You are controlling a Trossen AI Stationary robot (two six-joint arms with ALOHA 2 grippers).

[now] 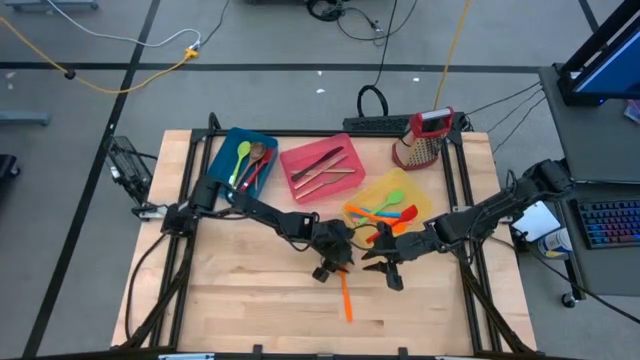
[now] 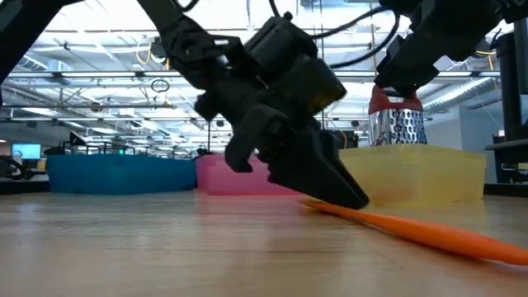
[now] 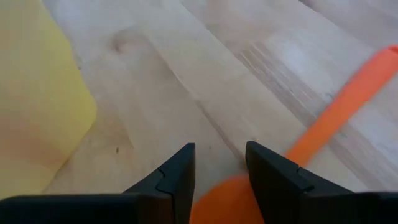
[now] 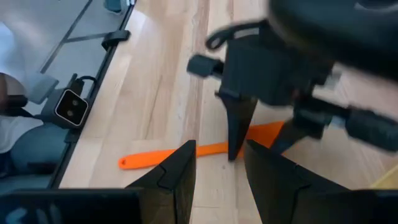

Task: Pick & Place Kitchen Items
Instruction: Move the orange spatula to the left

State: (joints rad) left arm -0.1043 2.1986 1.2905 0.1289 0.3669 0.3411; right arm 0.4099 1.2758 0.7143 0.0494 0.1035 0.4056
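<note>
Left tool (image 1: 335, 262), fingers parted astride orange spatula (image 1: 346, 298) beside yellow bin (image 1: 425, 205); flat blade may slip out. Right tool (image 1: 385, 267) open, empty.

Orange spatula (image 1: 346, 297) lying flat on the bare wood at 6 o'clock of table centre, handle toward 6, blade end toward 12. Remaining utensils lie in three bins at 12 o'clock: green spoon (image 1: 241, 160), dark cutlery (image 1: 322, 163), orange, green and blue spatulas (image 1: 385, 210).
</note>
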